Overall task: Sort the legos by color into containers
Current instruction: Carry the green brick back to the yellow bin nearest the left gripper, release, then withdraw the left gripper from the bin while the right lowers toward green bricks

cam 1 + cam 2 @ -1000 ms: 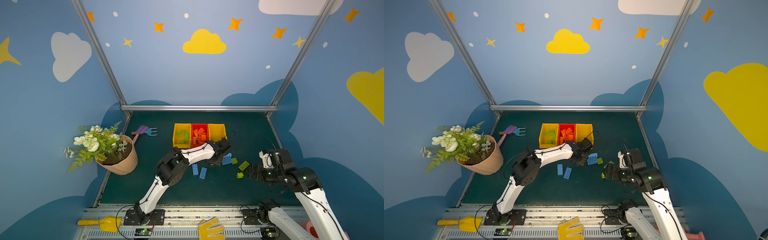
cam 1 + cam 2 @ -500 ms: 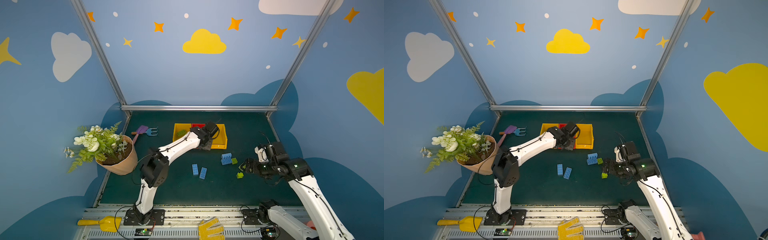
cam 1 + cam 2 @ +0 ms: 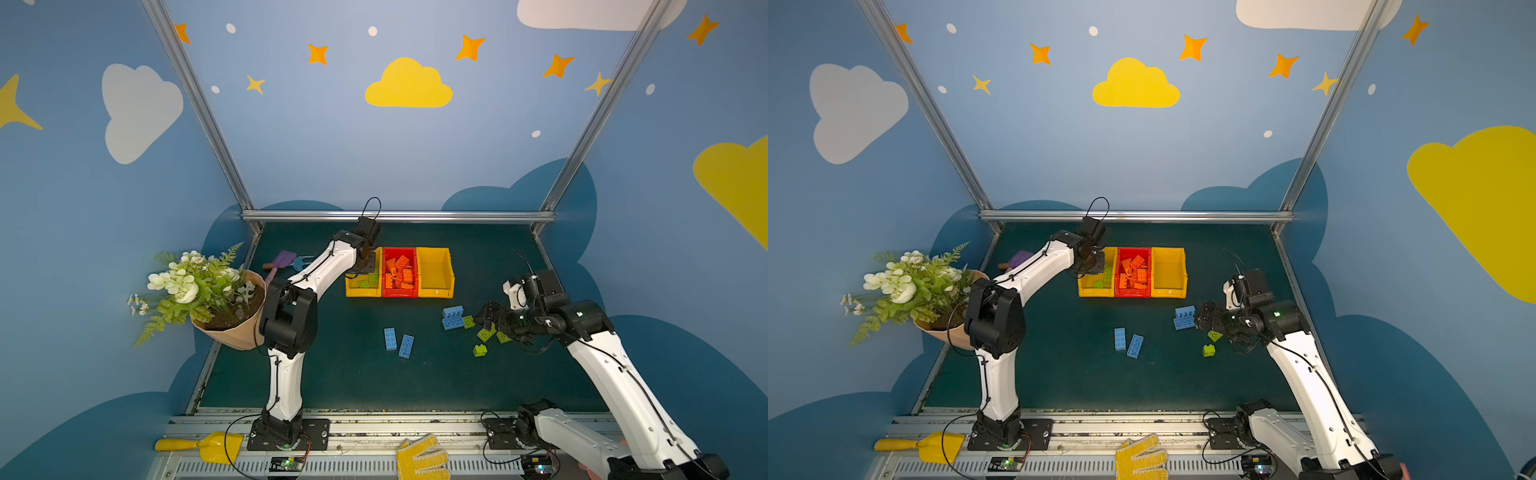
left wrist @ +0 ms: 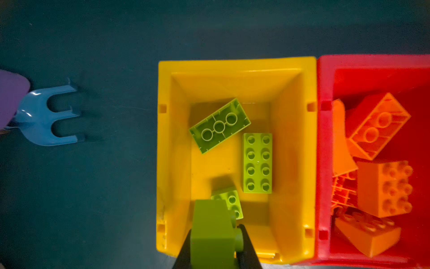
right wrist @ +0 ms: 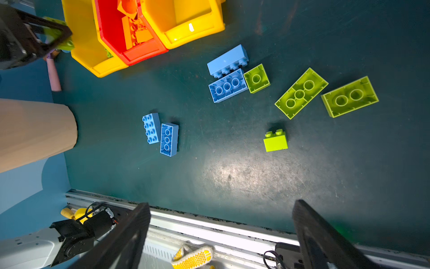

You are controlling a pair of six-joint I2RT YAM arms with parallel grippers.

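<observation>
Here the lime green brick (image 4: 210, 223) is clamped in the left gripper (image 4: 215, 244), directly over the left yellow bin (image 4: 235, 66). That bin stands joined to the red bin (image 4: 324, 163) and right yellow bin (image 3: 434, 291) near the worktop's (image 3: 353, 382) far edge. The wrist frame cuts off part of the brick, and in both top views the outstretched left arm (image 3: 324, 270) hides it. The right gripper (image 5: 221, 203), jaws wide apart and empty, hovers near the right edge. In both top views it partly covers the loose lime bricks (image 5: 301, 93), which its wrist view shows whole, near light blue bricks (image 5: 160, 134).
</observation>
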